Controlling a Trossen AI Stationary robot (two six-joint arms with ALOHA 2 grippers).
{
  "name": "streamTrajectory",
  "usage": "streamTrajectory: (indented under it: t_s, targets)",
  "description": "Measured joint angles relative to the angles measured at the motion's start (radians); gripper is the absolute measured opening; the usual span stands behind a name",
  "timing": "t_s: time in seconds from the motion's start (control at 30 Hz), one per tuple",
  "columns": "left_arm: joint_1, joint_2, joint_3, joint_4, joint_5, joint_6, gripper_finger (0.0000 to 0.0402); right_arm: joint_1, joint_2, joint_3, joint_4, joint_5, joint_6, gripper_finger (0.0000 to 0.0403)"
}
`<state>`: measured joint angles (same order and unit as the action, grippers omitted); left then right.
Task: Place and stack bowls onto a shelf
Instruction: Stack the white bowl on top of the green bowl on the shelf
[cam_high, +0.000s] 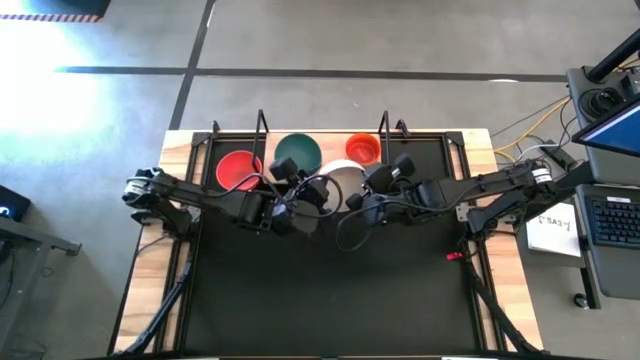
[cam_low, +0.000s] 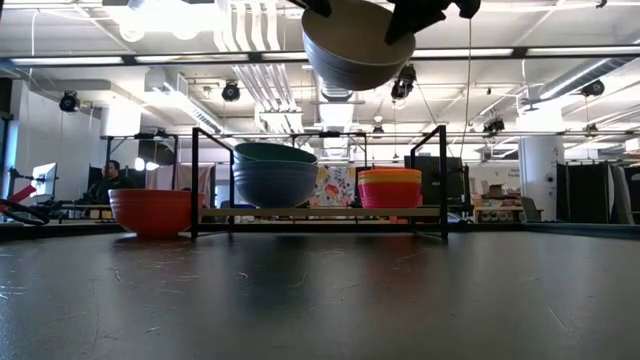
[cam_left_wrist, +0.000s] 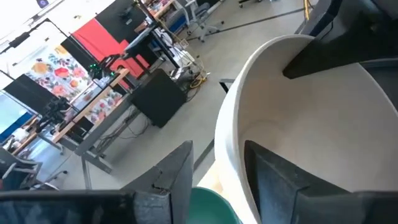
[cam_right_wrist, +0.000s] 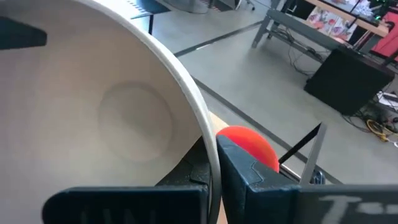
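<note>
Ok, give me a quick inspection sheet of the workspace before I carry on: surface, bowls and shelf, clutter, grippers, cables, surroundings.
Surface: black mat on a wooden table.
Job's things: shelf holds a teal bowl stack and an orange-red stack; red bowl at its end, whether on the board unclear; white bowl raised above the mat.
Clutter: small red item at the mat's edge.
Grippers: right gripper shut on the white bowl's rim; left gripper straddles the opposite rim, a gap showing beside the wall.
Cables: looped on both arms, yellow leads on the floor.
Surroundings: desk with keyboard; a person far back.
</note>
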<state>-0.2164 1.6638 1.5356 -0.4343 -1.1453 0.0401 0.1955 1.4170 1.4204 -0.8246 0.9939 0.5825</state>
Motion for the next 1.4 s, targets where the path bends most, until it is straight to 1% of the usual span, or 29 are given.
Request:
streamTrajectory:
  t_s: [0.1, 0.23, 0.37, 0.43, 0.53, 0.63, 0.8, 0.93, 1.0, 1.1, 1.17, 1.27, 1.4]
  targets:
    - [0.006, 0.000, 0.000, 0.000, 0.029, 0.002, 0.0107, 0.003, 0.000, 0.000, 0.000, -0.001, -0.007, 0.0009]
    - [0.018, 0.000, 0.000, -0.007, 0.094, 0.026, 0.0066, 0.008, 0.000, 0.000, -0.001, -0.004, -0.018, 0.0009]
    - [0.030, 0.000, 0.000, -0.022, 0.109, 0.023, 0.0018, 0.010, 0.000, -0.002, -0.008, -0.031, -0.020, 0.0009]
    - [0.036, 0.000, 0.000, -0.023, 0.108, 0.022, 0.0007, 0.010, 0.000, -0.002, -0.007, -0.045, -0.017, 0.0011]
    - [0.041, 0.000, 0.000, -0.039, 0.116, 0.022, 0.0005, 0.009, 0.000, -0.002, -0.007, -0.086, -0.030, 0.0022]
    - [0.050, 0.000, 0.000, -0.071, 0.154, 0.009, 0.0002, 0.008, -0.002, -0.002, -0.009, -0.165, -0.054, 0.0048]
    - [0.078, 0.000, 0.000, -0.146, 0.306, -0.051, 0.0000, -0.004, -0.005, 0.022, -0.033, -0.311, -0.072, 0.0112]
    - [0.114, 0.004, -0.003, -0.216, 0.495, -0.096, 0.0000, -0.025, -0.012, 0.064, -0.052, -0.422, -0.089, 0.0164]
    - [0.133, 0.004, -0.003, -0.225, 0.543, -0.098, 0.0000, -0.039, -0.012, 0.092, -0.056, -0.473, -0.104, 0.0186]
    - [0.167, 0.001, -0.002, -0.261, 0.548, -0.095, 0.0000, -0.053, -0.016, 0.144, -0.103, -0.525, -0.123, 0.0212]
    - [0.196, -0.004, 0.001, -0.303, 0.549, -0.095, 0.0000, -0.058, -0.020, 0.188, -0.172, -0.534, -0.124, 0.0222]
    - [0.253, -0.034, 0.007, -0.349, 0.551, -0.087, 0.0000, -0.058, -0.022, 0.249, -0.286, -0.533, -0.110, 0.0229]
    - [0.359, -0.076, 0.008, -0.385, 0.594, -0.077, 0.0000, -0.058, -0.023, 0.305, -0.425, -0.532, -0.044, 0.0228]
